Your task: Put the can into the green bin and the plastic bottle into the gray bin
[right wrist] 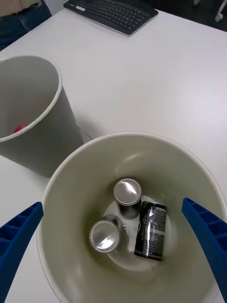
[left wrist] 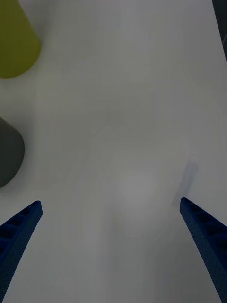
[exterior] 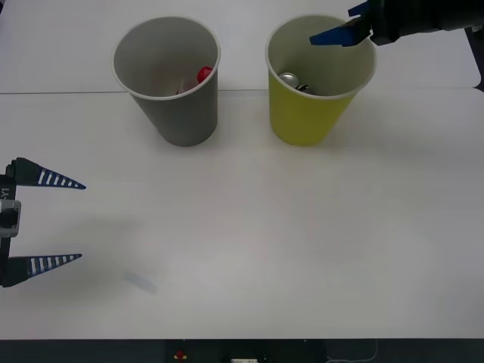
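Note:
The green bin (exterior: 302,121) stands at the back right of the table, the gray bin (exterior: 185,121) to its left. My right gripper (exterior: 336,24) hovers open over the green bin's mouth, holding nothing. Down inside the green bin (right wrist: 85,175) a dark can (right wrist: 151,230) lies on its side beside two upright cans with silver tops (right wrist: 127,196). A red cap (exterior: 204,74) of the plastic bottle shows inside the gray bin. My left gripper (exterior: 82,221) rests open at the table's left edge, apart from both bins.
The white table (exterior: 265,227) stretches bare in front of the bins, with a faint smudge (exterior: 140,282) near the front left. A black keyboard (right wrist: 111,14) lies on the table beyond the bins. The gray bin (right wrist: 42,142) stands close beside the green one.

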Controlling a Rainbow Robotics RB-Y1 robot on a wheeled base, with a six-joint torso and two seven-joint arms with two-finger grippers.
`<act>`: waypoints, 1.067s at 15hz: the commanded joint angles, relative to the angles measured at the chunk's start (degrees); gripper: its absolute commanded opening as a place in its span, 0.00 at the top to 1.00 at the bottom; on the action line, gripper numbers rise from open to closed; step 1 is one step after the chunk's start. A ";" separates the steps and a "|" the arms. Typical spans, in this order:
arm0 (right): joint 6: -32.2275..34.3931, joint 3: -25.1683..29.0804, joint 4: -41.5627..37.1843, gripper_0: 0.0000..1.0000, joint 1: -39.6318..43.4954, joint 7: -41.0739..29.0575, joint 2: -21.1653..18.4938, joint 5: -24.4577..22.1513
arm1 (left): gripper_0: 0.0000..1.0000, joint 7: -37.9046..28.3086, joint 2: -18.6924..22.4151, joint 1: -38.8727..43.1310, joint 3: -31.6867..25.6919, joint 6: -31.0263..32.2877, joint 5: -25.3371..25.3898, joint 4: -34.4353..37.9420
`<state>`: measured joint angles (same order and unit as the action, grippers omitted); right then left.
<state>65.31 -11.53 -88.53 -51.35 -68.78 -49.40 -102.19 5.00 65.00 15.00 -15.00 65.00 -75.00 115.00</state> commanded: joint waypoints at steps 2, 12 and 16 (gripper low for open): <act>-4.23 3.80 -9.11 0.00 8.37 4.18 -2.63 5.16 | 0.00 0.00 0.00 0.00 0.00 0.00 0.00 0.00; -6.86 22.78 -30.65 0.00 40.54 26.41 -7.90 20.27 | 0.00 0.00 0.00 0.00 0.00 0.00 0.00 0.00; -3.61 28.23 -30.56 0.00 49.33 37.66 -8.25 27.75 | 0.00 0.00 0.00 0.00 0.00 0.00 0.00 0.00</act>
<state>60.54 15.59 -119.23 -3.26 -32.75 -57.65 -75.43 5.00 65.00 15.00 -15.00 65.00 -75.00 115.00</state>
